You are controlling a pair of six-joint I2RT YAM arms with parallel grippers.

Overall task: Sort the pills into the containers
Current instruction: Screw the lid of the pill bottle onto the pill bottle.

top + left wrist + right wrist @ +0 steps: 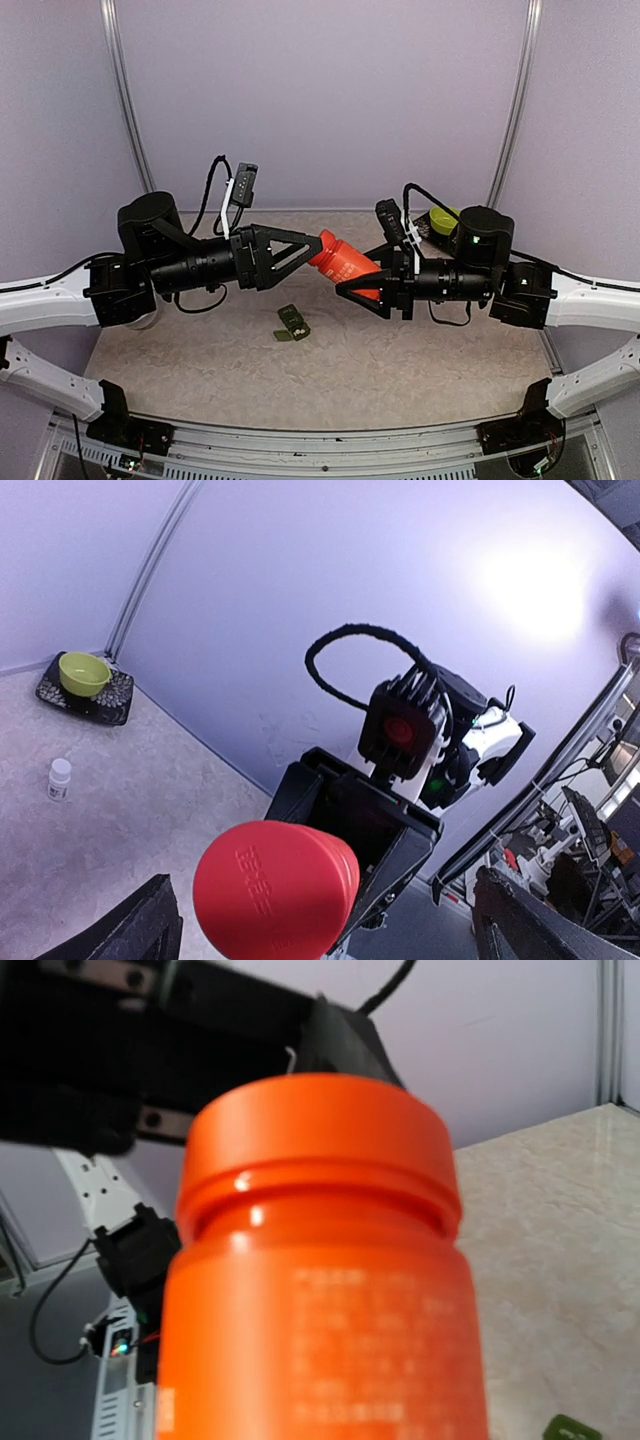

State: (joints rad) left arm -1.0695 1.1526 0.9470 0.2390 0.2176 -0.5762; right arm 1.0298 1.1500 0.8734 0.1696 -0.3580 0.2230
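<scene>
Lavender walls close round a beige, stone-patterned table [420, 370], and near its middle lie the containers [292, 323], a small dark green strip of joined lidded compartments, slightly askew, well below both arms and touched by neither. Small white pills are visible in one compartment, and its lid looks open, though the strip is too small to be sure. It looks like light, stiff plastic that would skid if pushed from one side. The long edges seem the best place to pinch it, or it could be pressed down while a lid is lifted.

Above it, the right gripper [357, 276] is clamped about the body of an orange-red bottle [343, 261], held in the air and tilted with its cap [275, 890] toward the left arm. More pills are probably inside. The bottle is smooth, hard and glossy, so it may twist in the grip. The ringed cap is the place to take hold for unscrewing.

The left gripper [306, 247] has its jaws spread as wide as they go and holds nothing. The cap sits just at its fingertips, between them but not pinched.

Farther off, a yellow-green bowl [84, 672] rests on a dark patterned tray [112, 702] by the wall, with a small white bottle [60, 778] standing apart on the table.
</scene>
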